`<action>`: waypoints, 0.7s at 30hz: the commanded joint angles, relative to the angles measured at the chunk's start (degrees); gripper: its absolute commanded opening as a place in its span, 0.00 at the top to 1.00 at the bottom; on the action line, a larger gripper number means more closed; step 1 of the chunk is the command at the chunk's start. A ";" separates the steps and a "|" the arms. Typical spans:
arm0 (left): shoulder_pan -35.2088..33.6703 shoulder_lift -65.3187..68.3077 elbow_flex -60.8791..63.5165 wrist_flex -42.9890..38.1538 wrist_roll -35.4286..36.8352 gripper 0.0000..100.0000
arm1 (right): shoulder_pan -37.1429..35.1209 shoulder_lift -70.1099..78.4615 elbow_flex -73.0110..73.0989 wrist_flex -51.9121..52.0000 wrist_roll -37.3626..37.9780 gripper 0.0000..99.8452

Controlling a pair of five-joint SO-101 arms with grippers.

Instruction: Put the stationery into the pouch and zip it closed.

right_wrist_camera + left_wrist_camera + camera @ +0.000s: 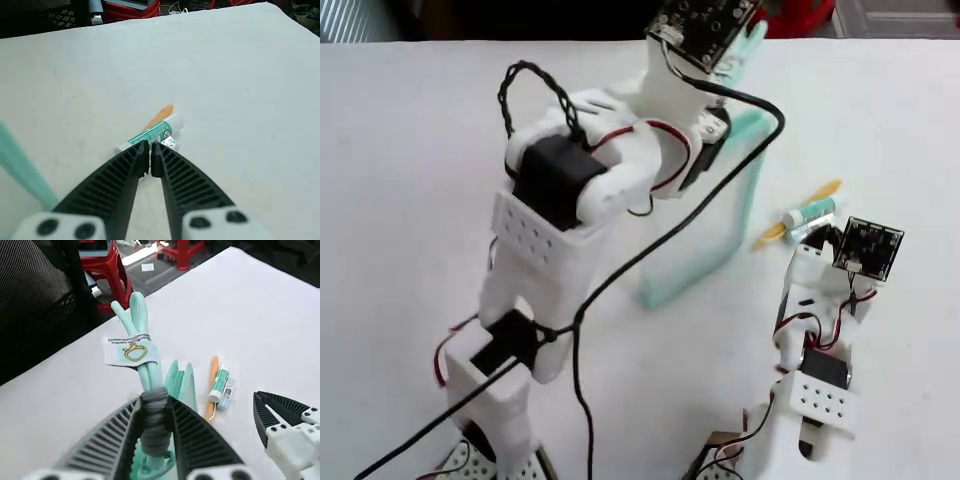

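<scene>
A mint-green pouch (705,225) stands on edge on the white table. My left gripper (154,409) is shut on the grey wrapped base of the pouch's mint loop strap (138,322), which carries a paper tag. In the high view the left gripper (725,72) sits at the pouch's far end. Beside the pouch lie an orange pen (213,385), a green-and-white glue stick (219,383) and a small tube (228,393). My right gripper (150,150) is shut, its tips right at the glue stick (150,135), with the orange pen (161,113) just beyond. From above, the right gripper (813,238) touches the stationery pile.
The table's far edge (165,287) runs close behind the pouch, with red stools and a dark chair beyond. A black cable (650,245) crosses over the pouch from the left arm. Open table lies right of the stationery.
</scene>
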 commanded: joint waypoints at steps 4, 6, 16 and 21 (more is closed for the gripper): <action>-1.19 -1.45 2.20 -5.89 -7.30 0.98 | 0.48 -0.31 -0.44 -1.27 -0.53 0.97; -1.19 -1.63 2.20 -10.37 -7.56 0.98 | 0.57 -0.31 -0.44 -1.27 -0.53 0.97; 1.27 -1.36 4.92 -14.95 -9.85 0.97 | 0.57 -0.31 -0.44 -1.27 -0.53 0.97; 1.10 -1.71 4.75 -9.49 -15.82 0.98 | 0.40 -0.31 -0.44 -1.27 -0.53 0.97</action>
